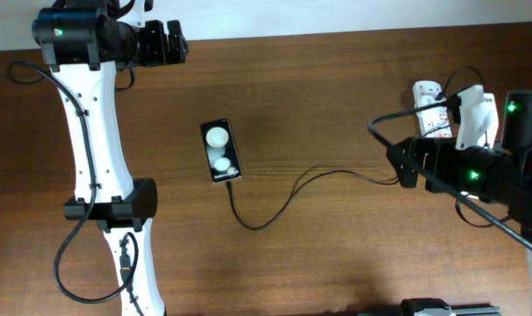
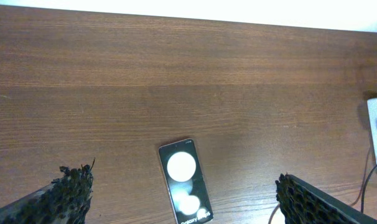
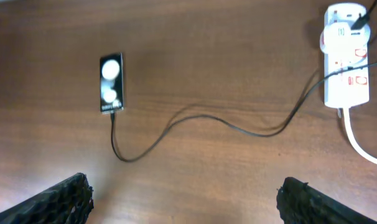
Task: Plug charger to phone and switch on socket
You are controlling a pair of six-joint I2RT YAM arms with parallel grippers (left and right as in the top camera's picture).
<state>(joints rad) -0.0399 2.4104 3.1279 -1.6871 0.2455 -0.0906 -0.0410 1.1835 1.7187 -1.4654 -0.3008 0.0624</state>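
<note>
At mid-table lies the phone [image 1: 220, 151], the charger [image 3: 201, 118] a limp, light cable apparently seated in its lower edge and running to the socket [image 3: 345, 68]. My left gripper [image 1: 172, 42] and right gripper [image 3: 185, 190] gape empty; the small, stiff red switch [image 3: 360, 79] probably wants one fingertip.

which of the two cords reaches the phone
The thin black charger cable, ending at the phone's short edge; the thick white cord only runs from the socket off frame.
</note>
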